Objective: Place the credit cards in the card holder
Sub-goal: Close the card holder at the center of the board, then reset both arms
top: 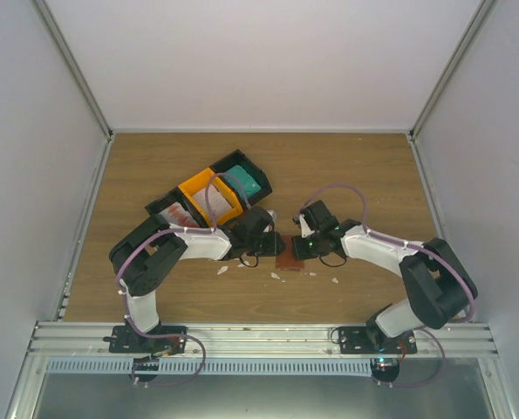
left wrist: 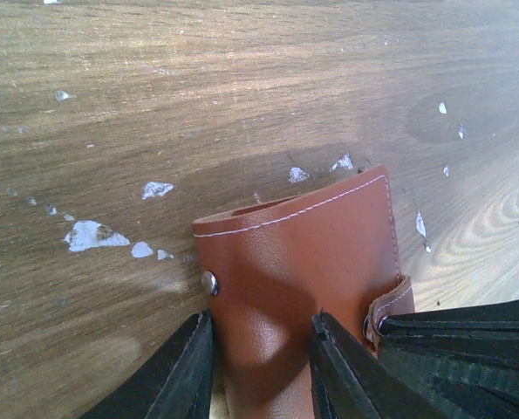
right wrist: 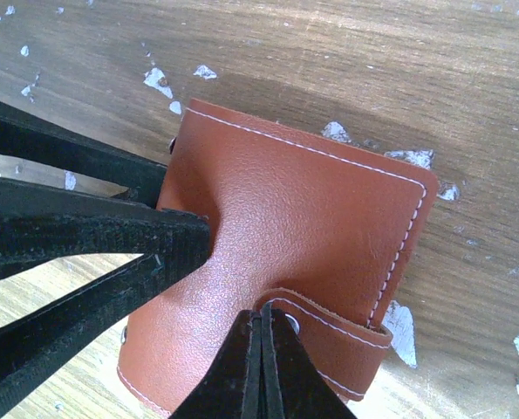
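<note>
The brown card holder (top: pixel 290 261) lies on the wooden table between both grippers. My left gripper (top: pixel 272 243) grips it from the left. In the left wrist view the card holder (left wrist: pixel 303 244) fills the gap of the left gripper (left wrist: pixel 262 316), one finger at its snap edge, the other pressed into its cover. My right gripper (right wrist: pixel 263 312) is shut on the curled strap tab (right wrist: pixel 329 327) of the card holder (right wrist: pixel 311 209). A teal credit card (top: pixel 248 185) and a red-and-white one (top: pixel 179 216) lie in the tray.
A black-and-orange three-bin tray (top: pixel 208 177) stands slantwise behind the left arm. White scraps (top: pixel 223 270) are scattered on the wood near the card holder, also in the left wrist view as scraps (left wrist: pixel 92 235). Grey walls enclose the table on three sides.
</note>
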Tool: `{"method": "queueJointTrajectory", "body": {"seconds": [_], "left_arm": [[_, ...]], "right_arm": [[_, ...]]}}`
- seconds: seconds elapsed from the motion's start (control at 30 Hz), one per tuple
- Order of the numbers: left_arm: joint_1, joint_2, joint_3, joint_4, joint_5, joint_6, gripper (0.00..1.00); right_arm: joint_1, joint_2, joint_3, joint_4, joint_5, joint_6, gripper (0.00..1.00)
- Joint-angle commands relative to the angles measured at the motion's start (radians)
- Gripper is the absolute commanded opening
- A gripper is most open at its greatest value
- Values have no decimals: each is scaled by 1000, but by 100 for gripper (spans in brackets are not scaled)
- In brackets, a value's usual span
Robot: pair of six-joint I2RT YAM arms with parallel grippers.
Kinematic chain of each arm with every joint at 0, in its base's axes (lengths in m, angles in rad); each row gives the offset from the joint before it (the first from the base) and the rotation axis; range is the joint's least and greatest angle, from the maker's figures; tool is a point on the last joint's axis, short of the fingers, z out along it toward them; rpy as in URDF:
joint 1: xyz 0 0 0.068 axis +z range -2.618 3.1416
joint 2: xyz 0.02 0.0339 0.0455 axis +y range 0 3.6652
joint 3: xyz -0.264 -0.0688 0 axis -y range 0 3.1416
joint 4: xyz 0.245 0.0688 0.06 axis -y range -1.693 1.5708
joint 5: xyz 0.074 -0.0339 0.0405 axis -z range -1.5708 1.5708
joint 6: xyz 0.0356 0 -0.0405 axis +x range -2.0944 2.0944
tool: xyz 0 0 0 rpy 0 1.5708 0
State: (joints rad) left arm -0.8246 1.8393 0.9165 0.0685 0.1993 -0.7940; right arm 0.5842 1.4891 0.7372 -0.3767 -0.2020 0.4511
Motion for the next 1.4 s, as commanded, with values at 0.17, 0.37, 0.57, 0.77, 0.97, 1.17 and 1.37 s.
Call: {"method": "queueJointTrajectory", "body": {"seconds": [0.17, 0.37, 0.57, 0.77, 0.97, 1.17, 1.37], "left_arm": [[-7, 63, -42, -173, -7, 3, 33], [-7, 44, -41, -170, -4, 4, 33], [-7, -22, -31, -159, -5, 19, 42], [-5, -142, -35, -168, -47, 52, 60], [-5, -374, -45, -246, -186, 119, 73], [-5, -708, -88, -311, -348, 169, 99], [-5, -996, -35, -457, -530, 235, 99]], "right_arm": [[-4, 91, 15, -96, 98, 25, 1], [-4, 41, 55, -105, 76, 3, 4], [-5, -73, 79, -105, 94, 11, 34], [-4, -200, 76, -134, 245, 49, 52], [-4, -417, 117, -198, 399, 66, 68], [-5, -623, 162, -226, 479, 27, 95], [-4, -766, 256, -286, 549, 32, 100]]}}
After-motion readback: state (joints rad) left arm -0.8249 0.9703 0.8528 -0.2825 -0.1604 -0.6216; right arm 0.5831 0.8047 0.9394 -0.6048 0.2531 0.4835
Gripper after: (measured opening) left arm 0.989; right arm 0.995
